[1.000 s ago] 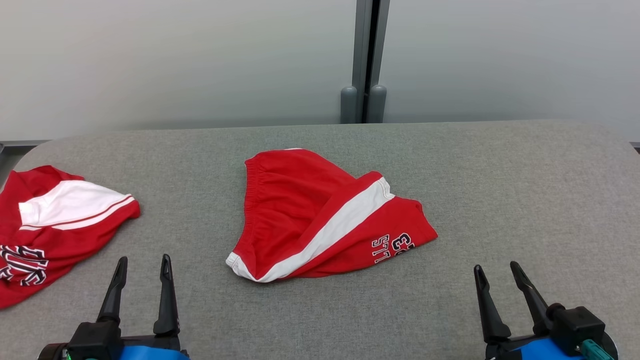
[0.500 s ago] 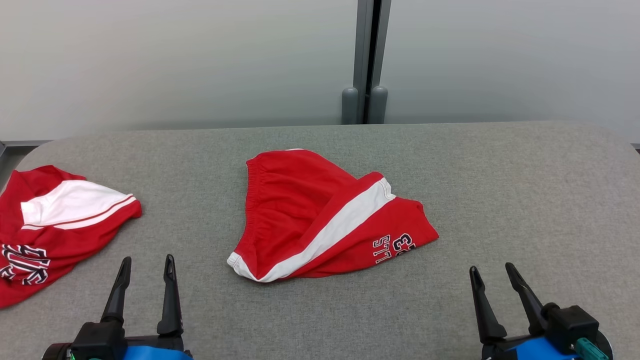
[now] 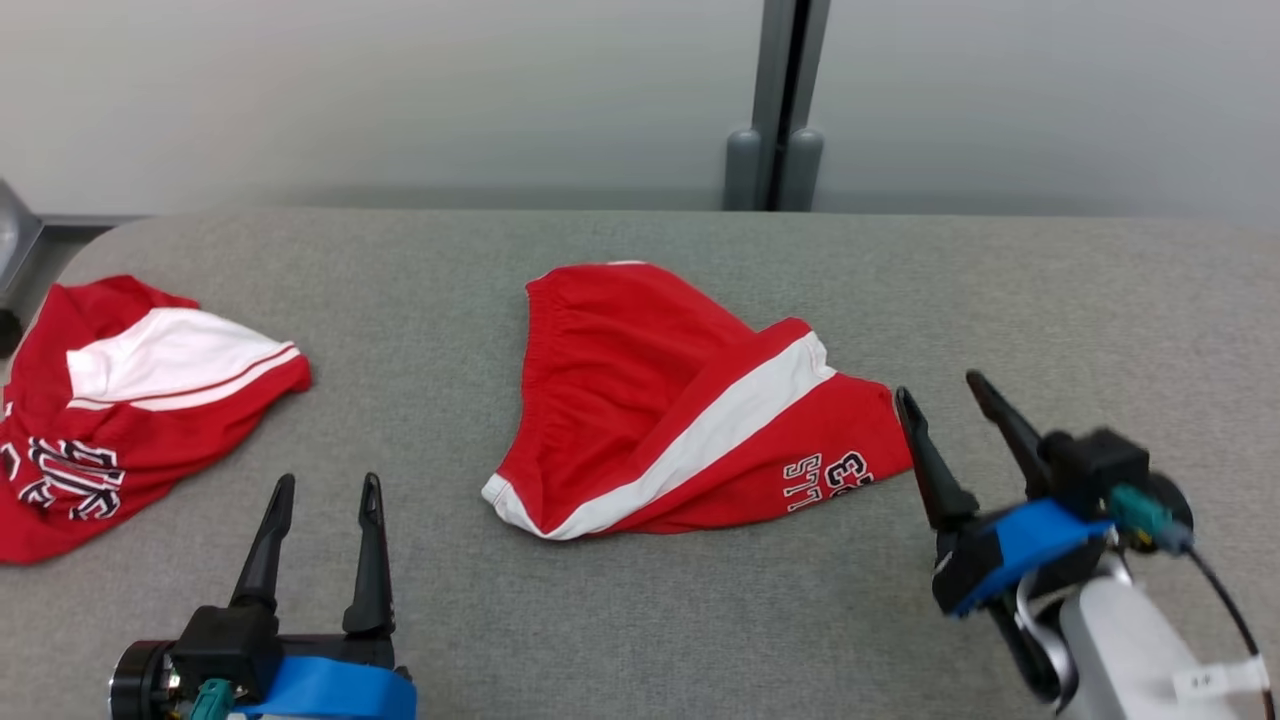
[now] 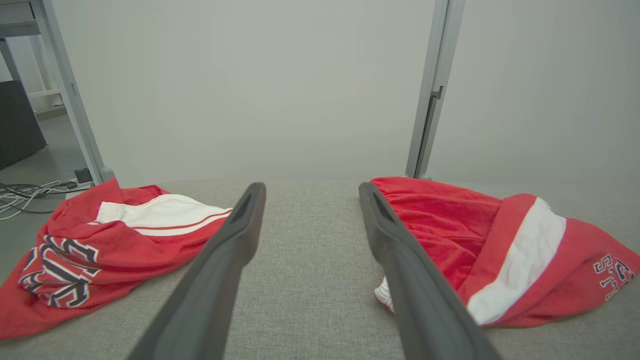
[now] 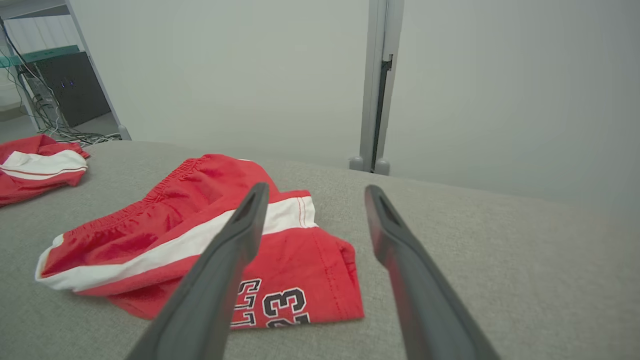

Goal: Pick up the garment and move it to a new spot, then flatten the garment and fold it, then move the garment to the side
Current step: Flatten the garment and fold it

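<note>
The garment (image 3: 640, 400), a pair of red shorts with a white side stripe and dark lettering, lies crumpled in the middle of the grey table (image 3: 1050, 300). My right gripper (image 3: 939, 386) is open, its left fingertip just beside the shorts' right corner; the right wrist view has the lettered leg (image 5: 300, 280) under and between the fingers (image 5: 235, 250). My left gripper (image 3: 328, 482) stands open near the front left, apart from the shorts (image 4: 450, 235), with bare table between its fingers (image 4: 220, 260).
A second red and white garment (image 3: 150, 400) lies bunched at the table's left edge. A grey post (image 3: 775, 150) stands behind the table against a pale wall. Bare table stretches to the right of the shorts.
My right gripper has risen and swung left up to the shorts' right corner. The head camera has shifted, so the whole picture moved. The shorts lie as before.
</note>
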